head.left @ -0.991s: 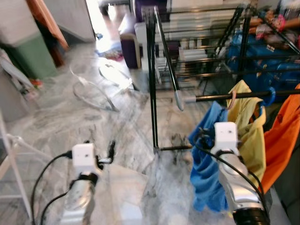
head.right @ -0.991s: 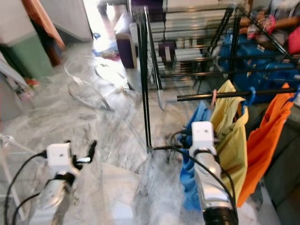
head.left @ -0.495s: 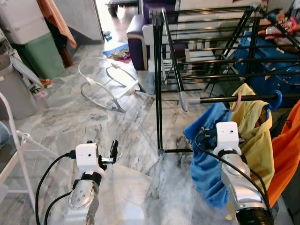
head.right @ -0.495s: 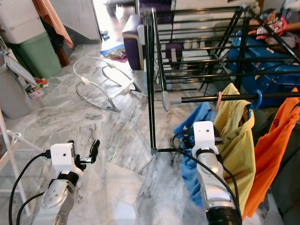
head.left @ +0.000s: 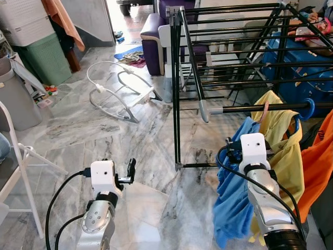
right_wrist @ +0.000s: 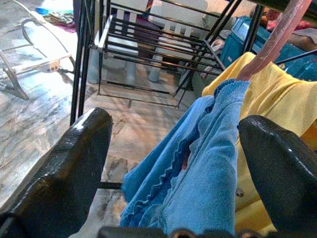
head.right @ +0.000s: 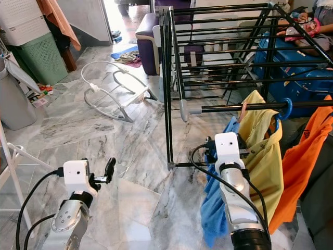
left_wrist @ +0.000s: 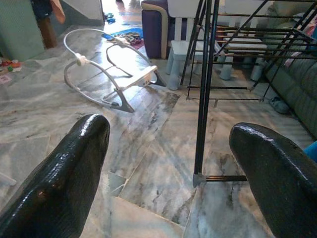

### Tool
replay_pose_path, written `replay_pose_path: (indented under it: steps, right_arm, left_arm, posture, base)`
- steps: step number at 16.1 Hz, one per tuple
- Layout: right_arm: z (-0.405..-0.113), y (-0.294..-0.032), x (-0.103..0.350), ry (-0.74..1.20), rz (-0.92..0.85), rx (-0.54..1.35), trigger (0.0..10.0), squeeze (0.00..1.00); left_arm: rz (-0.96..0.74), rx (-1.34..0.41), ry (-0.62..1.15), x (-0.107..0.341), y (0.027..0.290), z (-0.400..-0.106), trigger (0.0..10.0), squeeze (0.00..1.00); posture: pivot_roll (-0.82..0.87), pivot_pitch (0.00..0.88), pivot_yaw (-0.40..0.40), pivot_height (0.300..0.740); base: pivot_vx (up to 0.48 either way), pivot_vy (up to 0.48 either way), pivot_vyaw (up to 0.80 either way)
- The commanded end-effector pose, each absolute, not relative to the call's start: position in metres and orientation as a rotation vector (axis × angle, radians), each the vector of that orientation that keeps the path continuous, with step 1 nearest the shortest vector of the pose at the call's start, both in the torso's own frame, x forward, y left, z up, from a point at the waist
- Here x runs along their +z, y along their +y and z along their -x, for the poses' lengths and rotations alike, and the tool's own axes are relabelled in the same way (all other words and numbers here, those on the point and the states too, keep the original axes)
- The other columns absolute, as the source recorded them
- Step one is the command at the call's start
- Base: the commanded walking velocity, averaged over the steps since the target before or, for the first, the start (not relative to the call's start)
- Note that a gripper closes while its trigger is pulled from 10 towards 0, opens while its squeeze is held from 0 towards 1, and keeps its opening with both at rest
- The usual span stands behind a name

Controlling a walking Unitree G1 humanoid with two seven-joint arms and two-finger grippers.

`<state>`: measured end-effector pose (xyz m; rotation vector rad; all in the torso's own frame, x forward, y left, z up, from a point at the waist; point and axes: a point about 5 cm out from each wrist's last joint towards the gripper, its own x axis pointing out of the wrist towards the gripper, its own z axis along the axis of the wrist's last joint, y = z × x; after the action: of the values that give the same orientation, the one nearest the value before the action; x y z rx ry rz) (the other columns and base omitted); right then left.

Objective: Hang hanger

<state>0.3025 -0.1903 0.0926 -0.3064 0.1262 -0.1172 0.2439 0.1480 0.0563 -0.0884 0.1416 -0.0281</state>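
Ideally the right gripper (right_wrist: 173,163), fingers spread wide around the blue garment (head.left: 232,208), leaves its pink hanger (head.left: 258,111) on the black rail (head.left: 260,108), while the left gripper (left_wrist: 168,163) idles wide.

Silver arms (head.left: 263,205), black cables (head.left: 56,195)
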Motion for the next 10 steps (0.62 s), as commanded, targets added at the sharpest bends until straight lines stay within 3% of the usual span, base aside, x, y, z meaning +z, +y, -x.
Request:
replay_pose_path:
  steps: [1,4,10]
  right_arm:
    - [-0.3049,-0.1864,0.1018,0.076,0.326,-0.106,10.0,0.0]
    - [-0.3046,-0.1856,0.1019,0.076,0.328,-0.106,10.0,0.0]
    - [-0.3039,-0.1851,0.1003,0.077,0.342,-0.096,10.0,0.0]
  left_arm:
    - [0.085,-0.015,0.15,0.0559,0.1509,-0.2447,10.0,0.0]
    - [0.08,-0.005,0.153,0.0551,0.1511,-0.2444,10.0,0.0]
    - [0.078,-0.002,0.16,0.0533,0.1494,-0.2432,10.0,0.0]
  posture:
    - [-0.16,0.0,0.068,0.74]
    - [-0.16,0.0,0.068,0.74]
    - [-0.16,0.0,0.061,0.74]
  base:
    - [0.0,0.0,0.0]
    - [0.0,0.0,-0.29]
    - [0.0,0.0,0.0]
